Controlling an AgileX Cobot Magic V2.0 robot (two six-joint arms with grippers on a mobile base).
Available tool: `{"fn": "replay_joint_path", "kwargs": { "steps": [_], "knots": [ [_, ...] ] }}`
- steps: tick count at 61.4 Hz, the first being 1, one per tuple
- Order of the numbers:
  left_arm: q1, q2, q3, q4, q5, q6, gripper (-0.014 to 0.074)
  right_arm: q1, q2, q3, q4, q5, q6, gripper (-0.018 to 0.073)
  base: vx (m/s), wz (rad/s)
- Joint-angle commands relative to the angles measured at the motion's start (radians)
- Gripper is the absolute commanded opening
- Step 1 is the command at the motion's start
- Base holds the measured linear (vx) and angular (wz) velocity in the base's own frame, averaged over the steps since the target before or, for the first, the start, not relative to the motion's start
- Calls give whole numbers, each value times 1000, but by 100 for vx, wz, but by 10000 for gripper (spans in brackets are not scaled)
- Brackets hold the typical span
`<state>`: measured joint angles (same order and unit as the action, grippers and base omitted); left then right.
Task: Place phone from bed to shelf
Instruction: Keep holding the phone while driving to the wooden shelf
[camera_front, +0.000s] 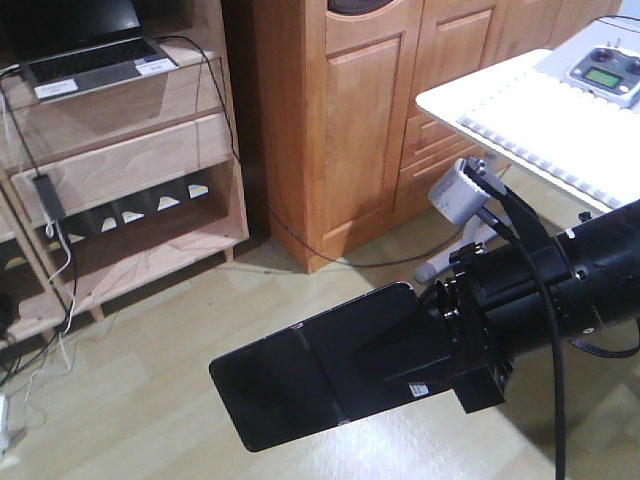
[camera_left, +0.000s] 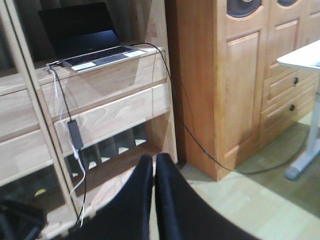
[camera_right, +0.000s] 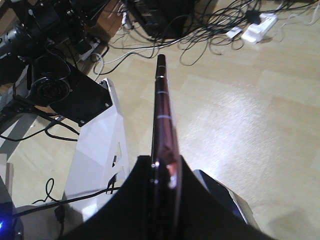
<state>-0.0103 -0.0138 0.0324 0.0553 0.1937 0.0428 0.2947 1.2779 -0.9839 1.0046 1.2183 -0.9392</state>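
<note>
- Phone (camera_front: 280, 388) juts forward from right hand (camera_front: 385, 350), clamped between its fingers, above floor (camera_front: 150, 400), well apart from shelf (camera_front: 130, 165).
- Left hand (camera_left: 153, 172) closed, holding nothing.

phone (camera_front: 290, 390) near end hidden inside the right end effector (camera_front: 400, 352), print on its white sticker (camera_front: 418, 390) too small to read, laptop (camera_front: 95, 60) screen cut by the top edge, shelf (camera_front: 130, 160) cropped at left, left end effector (camera_left: 154, 167) base cut off below

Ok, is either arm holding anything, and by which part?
The right gripper pinches the phone by its flat faces at one end; the left gripper holds nothing.
</note>
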Motion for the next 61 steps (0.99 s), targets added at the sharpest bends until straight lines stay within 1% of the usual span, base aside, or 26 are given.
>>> {"fn": "replay_joint_path", "kwargs": {
  "steps": [1,35,61],
  "knots": [
    [-2,-9,-26,-5,-72,-4,1,-2,-28,-23,79,72,-9,-1,47,3],
    [-2,-9,-26,-5,-72,-4,1,-2,-28,-23,79,72,-9,-1,47,5],
    [-2,-9,-26,-5,-72,-4,1,-3,-28,-23,79,72,-9,-1,45,28]
  ]
}}
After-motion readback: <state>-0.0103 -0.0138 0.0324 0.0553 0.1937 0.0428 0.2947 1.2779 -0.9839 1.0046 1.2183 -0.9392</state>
